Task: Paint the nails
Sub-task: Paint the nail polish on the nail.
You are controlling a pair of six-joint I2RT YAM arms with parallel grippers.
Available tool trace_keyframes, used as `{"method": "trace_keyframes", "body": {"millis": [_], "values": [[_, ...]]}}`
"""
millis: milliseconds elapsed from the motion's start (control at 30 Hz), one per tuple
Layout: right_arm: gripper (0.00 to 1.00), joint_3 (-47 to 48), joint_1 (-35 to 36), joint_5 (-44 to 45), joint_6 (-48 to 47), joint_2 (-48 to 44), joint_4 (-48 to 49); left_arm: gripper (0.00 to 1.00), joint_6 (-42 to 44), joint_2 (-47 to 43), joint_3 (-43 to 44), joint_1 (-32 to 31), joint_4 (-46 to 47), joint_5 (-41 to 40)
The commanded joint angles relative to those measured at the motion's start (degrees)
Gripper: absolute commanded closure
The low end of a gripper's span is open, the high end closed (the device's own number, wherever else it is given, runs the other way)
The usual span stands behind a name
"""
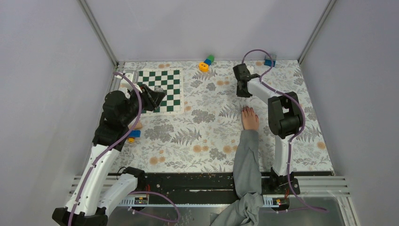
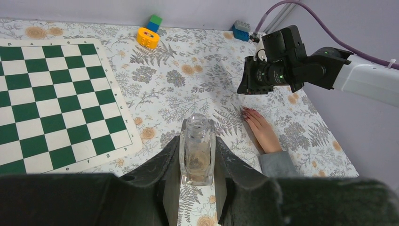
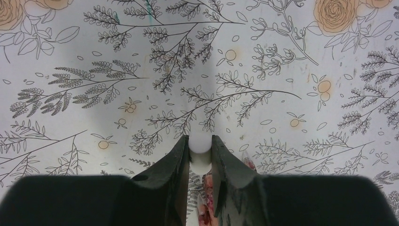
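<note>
A bare hand [image 1: 250, 118] with a grey sleeve [image 1: 246, 162] lies flat right of the table's middle. Its dark-reddish nails [image 2: 245, 113] point to the far side. My left gripper [image 1: 151, 97] hovers over the chessboard, shut on a clear glass bottle [image 2: 197, 153] that has no cap. My right gripper [image 1: 242, 81] is beyond the fingertips, pointing down, shut on a white brush cap [image 3: 200, 143]. In the right wrist view reddish-smeared nails [image 3: 248, 160] show just beside and under the fingers [image 3: 176, 160]. The brush tip is hidden.
A green-and-white chessboard [image 1: 162, 89] lies at the far left. A yellow, blue and green block stack [image 1: 206, 62] and a blue block [image 1: 269, 61] sit by the back wall. A blue-orange block [image 1: 134, 134] lies beside my left arm. Walls close in the sides.
</note>
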Motion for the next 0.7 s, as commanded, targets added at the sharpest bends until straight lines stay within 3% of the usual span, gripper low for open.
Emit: {"method": "trace_keyframes", "body": {"millis": [0, 367, 667], "values": [[1.0, -0.43, -0.01, 2.68, 2.38, 0.29, -1.56, 1.0, -0.63, -1.35, 2.68, 0.31, 2.31, -1.15], [1.0, 0.11, 1.98, 9.33, 2.62, 1.08, -2.36, 1.0, -0.42, -2.65, 2.3, 0.2, 1.86, -1.65], [1.0, -0.46, 2.22, 7.5, 1.2, 0.58, -2.4, 1.0, 0.02, -2.29, 2.61, 0.2, 1.83, -1.42]]}}
